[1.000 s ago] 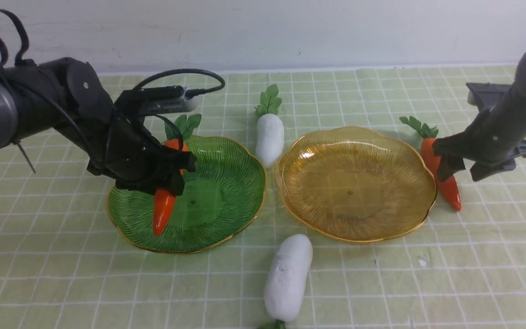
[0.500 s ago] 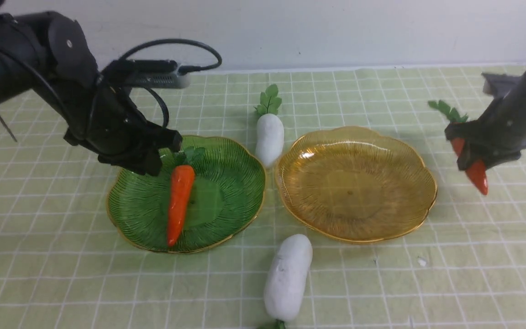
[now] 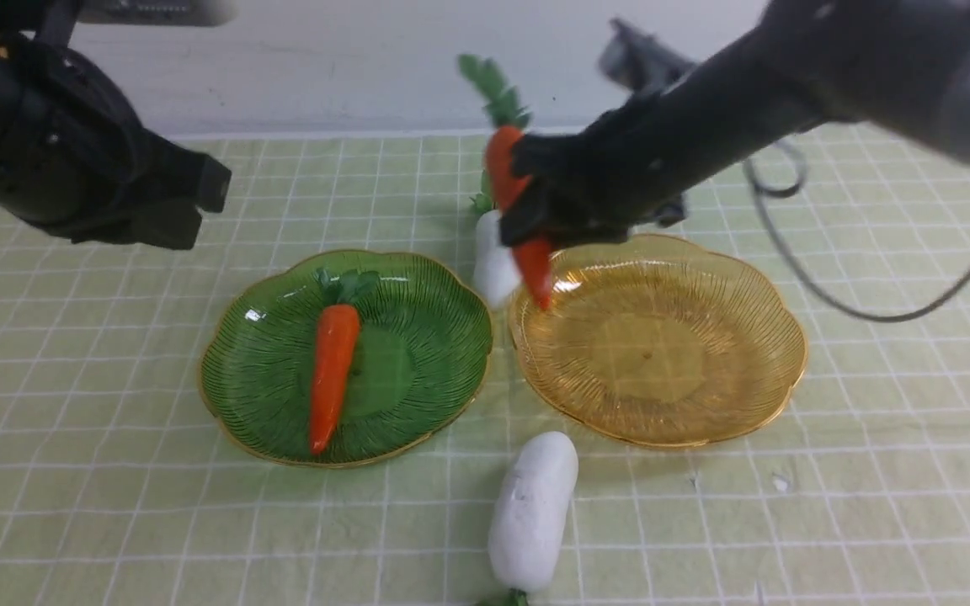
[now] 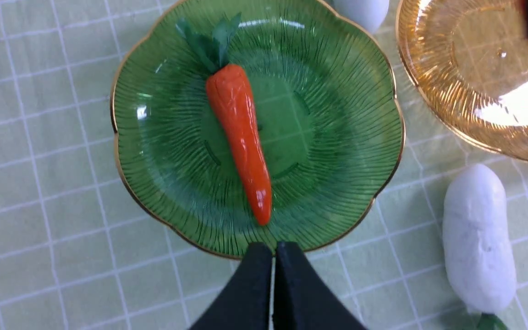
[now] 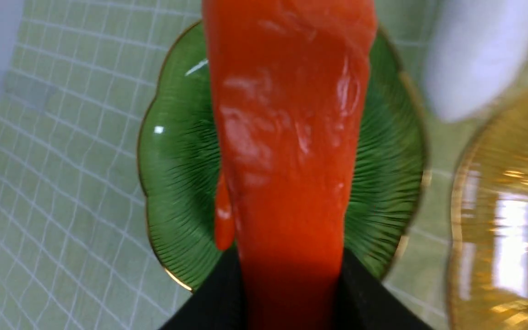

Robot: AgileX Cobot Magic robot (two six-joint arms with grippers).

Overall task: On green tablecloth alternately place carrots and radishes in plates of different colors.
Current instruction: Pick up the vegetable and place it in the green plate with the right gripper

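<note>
One carrot (image 3: 332, 370) lies in the green plate (image 3: 426, 337), leaves towards the wall; it also shows in the left wrist view (image 4: 241, 133). My right gripper (image 3: 535, 215) is shut on the second carrot (image 3: 527, 244), tip down, in the air over the amber plate's (image 3: 662, 353) left rim; this carrot fills the right wrist view (image 5: 287, 137). My left gripper (image 3: 199, 206) is shut and empty, raised left of the green plate (image 4: 337, 114). One radish (image 3: 533, 509) lies in front, between the plates. The other radish (image 3: 489, 269) lies behind, partly hidden.
The green tablecloth (image 3: 788, 522) covers the whole table up to the white wall behind. The right arm's cable (image 3: 796, 278) hangs over the amber plate's far right side. The near radish (image 4: 479, 238) lies beside the green plate.
My left gripper has let go of the first carrot in the green plate and risen back to the left. My right arm has lifted the second carrot and swung it left over the amber plate.
</note>
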